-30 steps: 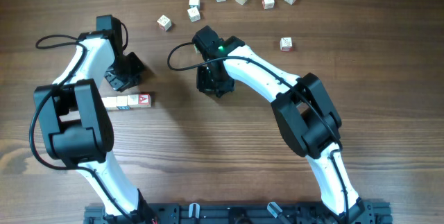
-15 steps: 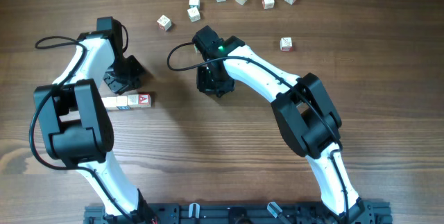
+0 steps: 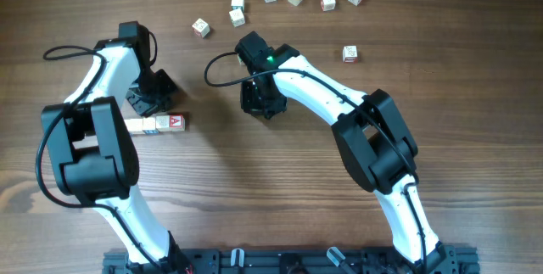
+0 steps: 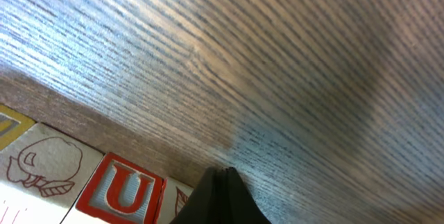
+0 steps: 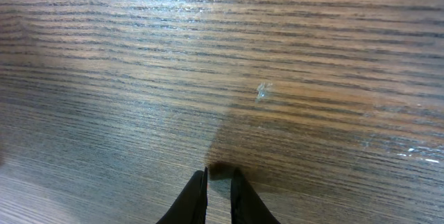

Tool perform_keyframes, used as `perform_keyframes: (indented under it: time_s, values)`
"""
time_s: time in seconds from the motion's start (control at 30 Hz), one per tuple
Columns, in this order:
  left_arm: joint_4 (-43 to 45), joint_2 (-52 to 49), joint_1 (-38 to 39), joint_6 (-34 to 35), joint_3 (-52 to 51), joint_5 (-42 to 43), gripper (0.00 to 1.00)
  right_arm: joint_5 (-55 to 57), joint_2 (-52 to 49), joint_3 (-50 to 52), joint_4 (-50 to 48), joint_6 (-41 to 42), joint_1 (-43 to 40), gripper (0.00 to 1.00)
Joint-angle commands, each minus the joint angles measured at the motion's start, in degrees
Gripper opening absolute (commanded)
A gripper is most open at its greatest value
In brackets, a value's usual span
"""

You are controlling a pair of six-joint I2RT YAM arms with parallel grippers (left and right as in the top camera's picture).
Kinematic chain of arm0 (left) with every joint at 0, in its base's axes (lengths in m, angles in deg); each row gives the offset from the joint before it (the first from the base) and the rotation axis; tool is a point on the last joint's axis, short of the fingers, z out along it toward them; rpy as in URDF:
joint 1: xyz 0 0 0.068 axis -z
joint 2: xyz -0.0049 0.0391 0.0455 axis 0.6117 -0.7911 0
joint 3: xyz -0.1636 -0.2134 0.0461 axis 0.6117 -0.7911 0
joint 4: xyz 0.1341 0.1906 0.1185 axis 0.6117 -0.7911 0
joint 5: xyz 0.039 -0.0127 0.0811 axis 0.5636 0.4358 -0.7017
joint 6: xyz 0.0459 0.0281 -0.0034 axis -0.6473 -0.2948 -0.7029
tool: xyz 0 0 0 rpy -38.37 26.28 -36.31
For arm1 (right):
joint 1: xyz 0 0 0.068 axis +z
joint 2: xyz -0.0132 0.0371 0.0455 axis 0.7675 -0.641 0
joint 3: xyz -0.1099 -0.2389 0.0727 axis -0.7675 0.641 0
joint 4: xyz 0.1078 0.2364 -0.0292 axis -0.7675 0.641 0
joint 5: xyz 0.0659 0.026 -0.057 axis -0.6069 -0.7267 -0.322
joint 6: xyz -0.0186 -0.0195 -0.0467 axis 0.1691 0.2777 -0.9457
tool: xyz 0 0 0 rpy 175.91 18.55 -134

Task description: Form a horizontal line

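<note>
Now left tool (image 4: 223,173) closed, empty, right beside whitish wooden letter-cube row (image 3: 160,123); right tool (image 5: 218,176) nearly closed, empty. Bump could knock row crooked.

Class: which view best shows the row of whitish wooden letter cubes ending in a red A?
Overhead: the whitish wooden cube row shows nearly whole, left end under the arm. Left wrist crops it near a red U face; right wrist, nothing.

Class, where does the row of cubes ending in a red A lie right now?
Overhead view: the horizontal line lies left of centre, just below the left end effector.
</note>
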Motion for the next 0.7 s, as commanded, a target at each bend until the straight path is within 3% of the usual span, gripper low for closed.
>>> perform_keyframes:
  time_s: [0.0, 0.67]
  values:
    - [-0.7, -0.7, -0.1, 0.5, 0.0, -1.0, 0.04, 6.1, -3.2, 1.7, 0.3, -1.1, -0.3, 0.15]
    - [-2.0, -0.7, -0.1, 0.5, 0.0, -1.0, 0.04, 6.1, -3.2, 1.7, 0.3, -1.2, -0.3, 0.14]
